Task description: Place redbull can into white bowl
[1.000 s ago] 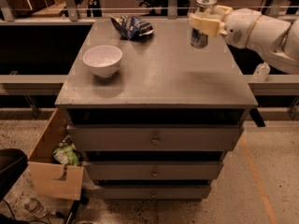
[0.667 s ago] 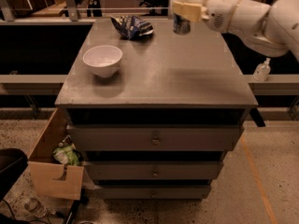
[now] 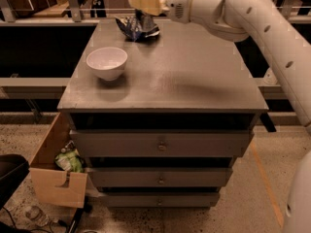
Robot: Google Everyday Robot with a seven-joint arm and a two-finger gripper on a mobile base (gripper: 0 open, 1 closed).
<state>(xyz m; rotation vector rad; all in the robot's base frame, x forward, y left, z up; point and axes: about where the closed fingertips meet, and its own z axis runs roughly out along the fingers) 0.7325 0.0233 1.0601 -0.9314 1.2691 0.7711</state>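
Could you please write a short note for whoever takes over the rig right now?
Gripper: raised over the far edge of the table, above the snack bag, shut on the can, which is mostly hidden under it.
Bowl: empty, upright, by the table's left edge, apart from the gripper.
Done: can picked up.
Left: carry it over the bowl, lower, release.

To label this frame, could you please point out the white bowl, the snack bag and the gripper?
white bowl (image 3: 107, 71), camera view, front wall.
snack bag (image 3: 129, 29), camera view, crumpled left half.
gripper (image 3: 145, 3), camera view, its tip above the snack bag.
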